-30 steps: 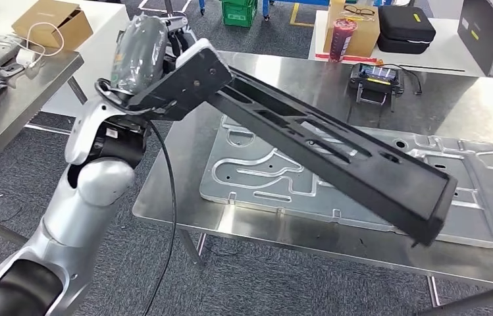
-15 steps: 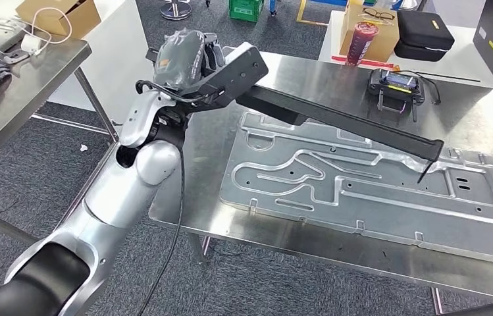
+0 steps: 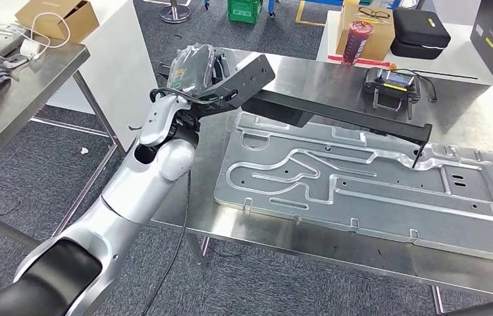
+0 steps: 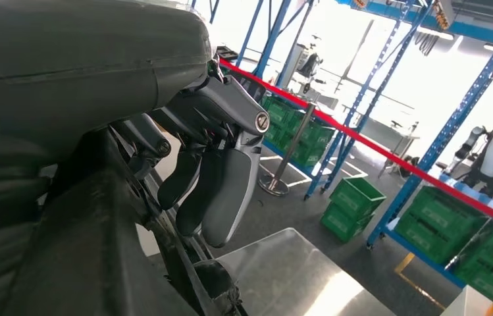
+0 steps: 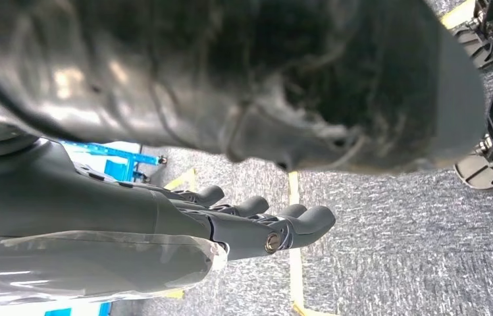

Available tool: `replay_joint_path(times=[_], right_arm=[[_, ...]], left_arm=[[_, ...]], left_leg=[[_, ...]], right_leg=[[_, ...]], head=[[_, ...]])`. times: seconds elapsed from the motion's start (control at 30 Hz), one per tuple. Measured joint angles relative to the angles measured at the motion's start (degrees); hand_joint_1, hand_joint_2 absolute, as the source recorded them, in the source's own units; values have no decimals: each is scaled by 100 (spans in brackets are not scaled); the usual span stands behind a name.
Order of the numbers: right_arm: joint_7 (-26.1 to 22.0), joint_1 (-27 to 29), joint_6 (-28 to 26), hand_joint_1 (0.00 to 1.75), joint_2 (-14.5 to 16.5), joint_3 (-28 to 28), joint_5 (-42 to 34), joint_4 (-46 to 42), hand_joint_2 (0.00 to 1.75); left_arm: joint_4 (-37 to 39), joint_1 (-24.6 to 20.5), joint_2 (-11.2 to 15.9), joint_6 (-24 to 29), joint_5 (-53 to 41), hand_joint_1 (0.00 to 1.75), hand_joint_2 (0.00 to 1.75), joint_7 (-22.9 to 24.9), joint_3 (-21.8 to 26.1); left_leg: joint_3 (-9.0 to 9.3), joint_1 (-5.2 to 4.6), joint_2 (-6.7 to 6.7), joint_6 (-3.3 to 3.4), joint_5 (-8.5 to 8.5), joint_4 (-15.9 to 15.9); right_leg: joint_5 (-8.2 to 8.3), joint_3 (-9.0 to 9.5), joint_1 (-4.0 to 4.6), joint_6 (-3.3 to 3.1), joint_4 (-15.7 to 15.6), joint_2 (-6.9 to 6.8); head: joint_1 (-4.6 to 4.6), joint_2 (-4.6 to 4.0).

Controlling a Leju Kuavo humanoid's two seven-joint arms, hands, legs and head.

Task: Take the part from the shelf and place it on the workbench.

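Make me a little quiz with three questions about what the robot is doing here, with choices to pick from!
1. Where is the long part?
A. over the workbench
B. on the floor
C. in a cardboard box

2. What colour is the long part?
A. red
B. black
C. green

3. What is the left hand doing?
A. hanging with nothing in it
B. gripping one end of the part
C. pressing the silver plate

Answers: 1 A, it stretches above the plate lying on the bench. 2 B, it is black all along. 3 B, the fingers wrap its thick end.

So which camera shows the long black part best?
The head view: the whole black part shows, held by the left hand over the workbench. The left wrist view catches a dark blurred slab of it; the right wrist view, nothing.
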Motion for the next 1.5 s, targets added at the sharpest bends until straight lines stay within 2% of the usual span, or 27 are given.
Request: replay_joint_path(times=[0.23, 0.87, 1.1, 1.5], right_arm=[[20, 1, -86, 0, -4, 1, -93, 0, 0], [26, -7, -275, 0, -51, 26, -479, 0, 0], [25, -10, -276, 0, -51, 69, -509, 0, 0], [23, -11, -276, 0, -52, 109, -511, 0, 0]], left_arm=[[241, -41, -77, 102, -102, 175, 175, 46, 66], [1038, -2, -558, 348, -238, 175, 175, -90, 195], [1171, 8, -625, 358, -240, 175, 175, -95, 197], [1215, 12, -661, 362, -240, 175, 175, -95, 197]], left_leg=[[13, -1, 0, -3, 4, -25], [21, -15, 0, -21, 24, -115], [24, -11, 0, -22, 25, -137], [37, -11, -2, -35, 33, -125]], right_leg=[[-3, -2, 1, -4, 1, 0], [-21, -48, -4, -30, -12, 7], [-35, -56, 2, -48, -7, 2], [-31, -28, -1, -42, -3, 0]], head=[[-1, 0], [-5, 0], [-3, 0], [-3, 0]])
